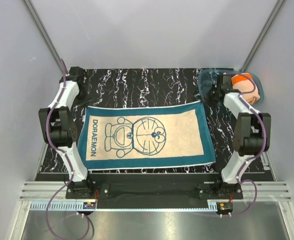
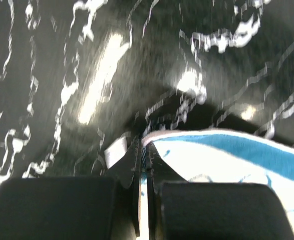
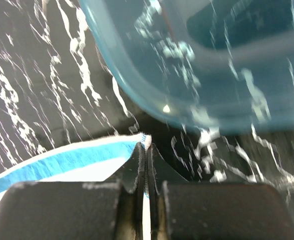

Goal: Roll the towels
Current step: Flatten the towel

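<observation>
The left claw [image 2: 144, 150] is pressed together on the far left corner of the teal towel [image 1: 147, 135]. In the left wrist view a thin edge of cloth runs down between its two dark fingers. The corner is held just over the desk [image 1: 136, 82], with the white hem and a band of blue spreading away to the right.

The right claw [image 3: 145, 150] is likewise pinching cloth: the far right corner of the same towel sits between its fingers, stitched edge showing in the gap. From there the blue border and white hem trail off to the left.

Apart from its far edge, held up between the two claws, the teal towel lies spread flat in the middle of the black, white-veined desk. Its cream front faces up, framed by the teal border. A line-drawn cartoon character fills the middle, and the word DORAEMON runs along the short left edge. Its long sides run left to right, and the near long side lies close to the desk's near edge.

Just beyond the right claw, at the far right corner of the desk, stands a translucent blue tray [image 1: 209, 80]. The orange towel [image 1: 246, 84] lies bundled in it, partly hidden by the right arm. Whether it is neatly rolled cannot be told.
</observation>
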`<state>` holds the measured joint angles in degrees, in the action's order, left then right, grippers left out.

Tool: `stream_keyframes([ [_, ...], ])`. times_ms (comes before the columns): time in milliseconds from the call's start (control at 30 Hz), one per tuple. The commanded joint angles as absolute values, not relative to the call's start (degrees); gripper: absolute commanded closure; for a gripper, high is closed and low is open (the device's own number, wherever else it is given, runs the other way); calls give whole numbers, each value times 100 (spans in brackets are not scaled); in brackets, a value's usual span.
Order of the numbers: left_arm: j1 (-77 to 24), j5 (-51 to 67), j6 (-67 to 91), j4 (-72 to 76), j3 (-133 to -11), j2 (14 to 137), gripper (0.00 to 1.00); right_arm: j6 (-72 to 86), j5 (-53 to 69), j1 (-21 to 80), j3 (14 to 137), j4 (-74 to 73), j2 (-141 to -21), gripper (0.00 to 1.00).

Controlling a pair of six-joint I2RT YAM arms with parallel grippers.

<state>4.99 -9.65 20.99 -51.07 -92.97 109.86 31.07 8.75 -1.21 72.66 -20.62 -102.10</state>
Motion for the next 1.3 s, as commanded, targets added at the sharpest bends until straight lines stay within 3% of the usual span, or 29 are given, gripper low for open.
stream_keyframes([
  [0,580,-1028,2039,-4922,-10087,11284,100,2945,1002,-88,8154,-1801,-10615,100],
  [300,782,-1081,1714,-5423,-11899,12751,100,2909,993,-88,9499,-2144,-11749,100],
  [367,791,-1116,1644,-5528,-12400,12910,100,2883,1054,-62,9807,-2319,-11908,95],
  [400,791,-1177,1609,-5537,-12532,13024,100,2874,1063,-53,9878,-2373,-12005,88],
  [433,800,-1204,1521,-5546,-12638,13078,100,2839,1063,-27,9922,-2399,-12023,62],
  [500,808,-1283,1451,-5581,-12910,13218,100,2813,1002,-26,9949,-2452,-11989,44],
  [533,800,-1318,1424,-5677,-12998,13271,95,2795,993,-35,9941,-2452,-11962,36],
  [567,835,-1353,1441,-5721,-13121,13306,81,2786,967,-35,9923,-2478,-11918,34],
  [600,852,-1310,1459,-5730,-13113,13307,50,2777,949,-35,9932,-2513,-11814,32],
  [633,861,-1318,1476,-5730,-13087,13281,37,2751,932,-35,9923,-2522,-11743,31],
  [700,879,-1319,1503,-5722,-12904,13062,19,2690,853,-26,9923,-2601,-11488,28],
  [767,879,-1353,1547,-5678,-12762,12851,11,2637,756,-26,9975,-2768,-11321,26],
  [833,879,-1458,1634,-5704,-12534,12464,1,2584,703,-26,9993,-2943,-11005,24],
  [1000,1282,-1241,2362,-5661,-11113,11068,2,2584,571,140,9239,-3032,-9872,19],
  [1133,2143,182,2891,-4364,-7859,9408,5,2733,580,149,8097,-2665,-8695,14],
  [1267,2355,501,3111,-3990,-6385,7861,8,3032,896,211,7130,-2593,-7649,12],
])
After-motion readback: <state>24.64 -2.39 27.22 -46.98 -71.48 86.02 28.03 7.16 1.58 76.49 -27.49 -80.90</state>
